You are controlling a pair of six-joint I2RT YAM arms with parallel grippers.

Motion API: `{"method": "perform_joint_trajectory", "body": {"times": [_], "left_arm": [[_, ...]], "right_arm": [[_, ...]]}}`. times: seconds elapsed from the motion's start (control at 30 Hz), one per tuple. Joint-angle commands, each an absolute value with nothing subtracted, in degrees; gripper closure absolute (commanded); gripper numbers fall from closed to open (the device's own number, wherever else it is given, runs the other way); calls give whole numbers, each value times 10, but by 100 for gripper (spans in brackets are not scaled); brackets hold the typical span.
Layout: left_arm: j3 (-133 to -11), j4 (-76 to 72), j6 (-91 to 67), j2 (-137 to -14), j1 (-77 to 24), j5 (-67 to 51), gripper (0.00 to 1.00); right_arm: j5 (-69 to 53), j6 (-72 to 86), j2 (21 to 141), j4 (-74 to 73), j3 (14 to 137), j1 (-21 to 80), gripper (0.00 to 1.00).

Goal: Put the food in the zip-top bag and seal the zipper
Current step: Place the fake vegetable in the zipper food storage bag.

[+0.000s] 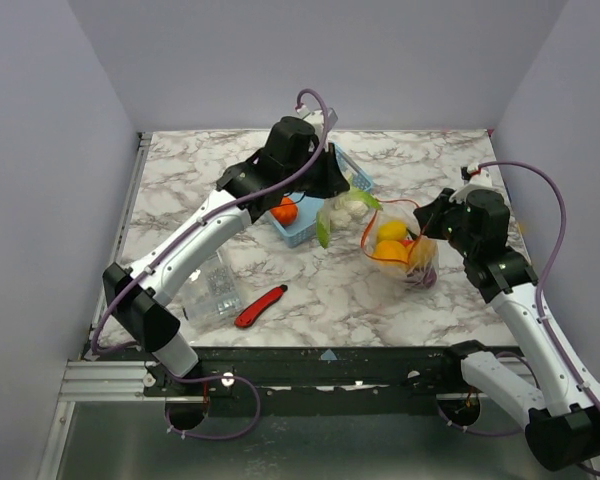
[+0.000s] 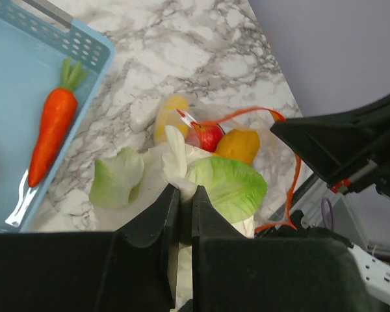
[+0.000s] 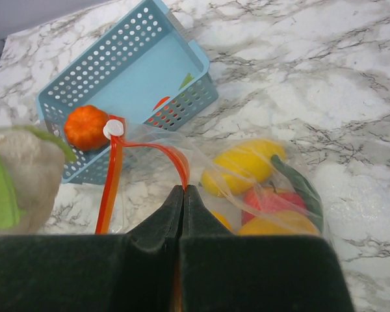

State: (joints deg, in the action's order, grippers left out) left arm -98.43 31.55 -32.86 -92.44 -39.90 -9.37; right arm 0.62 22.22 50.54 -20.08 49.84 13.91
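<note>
This looks like a robotics lab test cell rather than a home kitchen. Plain pale partition walls box in a marble-patterned counter on three sides. A left arm and a right arm, white and black, are bolted to an aluminium rail frame at its near edge and trail purple cables. The toy food is glossy plastic.

No legible txt, labels, brands or nos. in any view
</note>
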Motion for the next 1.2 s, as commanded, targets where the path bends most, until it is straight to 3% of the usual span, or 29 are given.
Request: {"method": "perform_joint_trajectory", "body": {"times": [0.0,0.57,0.97,1.17], "left_arm": [[-991,334,-313,-901,-434,-113,100],[-1043,300,-358,-968,-512,-202,100],[-964,176,-420,-1023,-509,-198,100],[-840,36,-493,-996,-506,-181,100]], "right_arm": [[-24,220,494,-190,499,140,100],[-58,251,479,-191,505,140,100],[-102,309,448,-179,501,141,100],[-104,360,435,-165,495,141,100]]}}
